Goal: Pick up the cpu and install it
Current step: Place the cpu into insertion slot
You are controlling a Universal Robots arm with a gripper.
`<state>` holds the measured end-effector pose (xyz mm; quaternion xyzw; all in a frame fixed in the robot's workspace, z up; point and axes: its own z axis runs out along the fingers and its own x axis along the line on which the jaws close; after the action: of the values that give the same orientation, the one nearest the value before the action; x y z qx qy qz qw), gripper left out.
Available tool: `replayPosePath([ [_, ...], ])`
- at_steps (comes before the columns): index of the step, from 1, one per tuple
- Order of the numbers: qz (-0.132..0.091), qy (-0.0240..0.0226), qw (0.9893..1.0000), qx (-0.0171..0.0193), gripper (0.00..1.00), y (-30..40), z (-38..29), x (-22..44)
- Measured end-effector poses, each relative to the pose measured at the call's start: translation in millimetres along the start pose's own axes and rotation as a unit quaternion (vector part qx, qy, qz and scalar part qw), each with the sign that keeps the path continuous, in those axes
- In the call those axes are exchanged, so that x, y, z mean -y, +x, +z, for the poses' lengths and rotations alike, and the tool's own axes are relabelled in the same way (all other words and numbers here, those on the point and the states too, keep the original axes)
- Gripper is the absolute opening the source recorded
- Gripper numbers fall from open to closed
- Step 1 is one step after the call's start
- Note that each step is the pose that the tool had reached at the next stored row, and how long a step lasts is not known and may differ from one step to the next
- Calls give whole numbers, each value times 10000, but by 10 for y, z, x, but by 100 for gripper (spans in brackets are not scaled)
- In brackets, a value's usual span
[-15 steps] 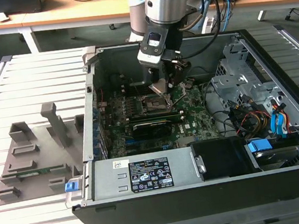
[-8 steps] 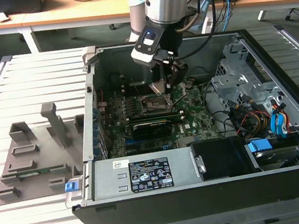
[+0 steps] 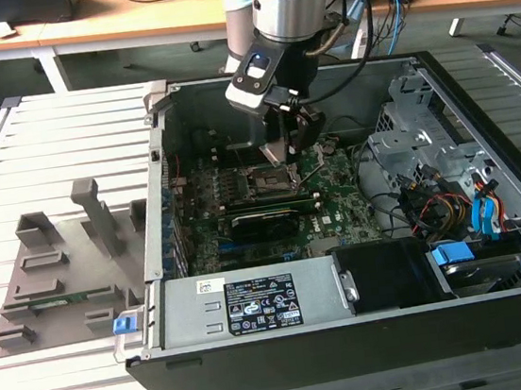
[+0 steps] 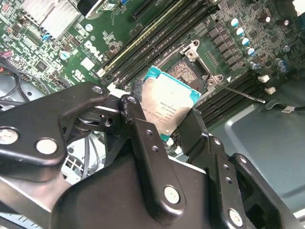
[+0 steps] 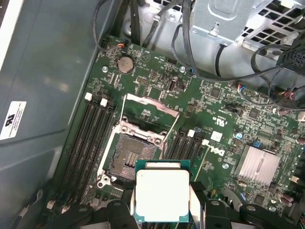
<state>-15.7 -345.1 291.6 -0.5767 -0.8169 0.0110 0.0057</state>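
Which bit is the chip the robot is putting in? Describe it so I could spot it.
Look inside the open black computer case, at the green motherboard. Near its empty socket, the gripper holds the cpu: a small flat square with a silvery metal top and teal edge, unlike the dark, metal-framed socket.

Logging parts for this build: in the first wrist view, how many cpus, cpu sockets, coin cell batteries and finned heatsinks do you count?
cpu: 1
cpu socket: 1
coin cell battery: 1
finned heatsink: 1
Total: 4
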Motion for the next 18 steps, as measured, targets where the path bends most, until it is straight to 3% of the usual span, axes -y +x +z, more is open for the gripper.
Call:
replayPosePath([
  [11,381,1,9993,-9,54,0,1,0],
  [18,705,2,9975,-17,54,0,2,0],
])
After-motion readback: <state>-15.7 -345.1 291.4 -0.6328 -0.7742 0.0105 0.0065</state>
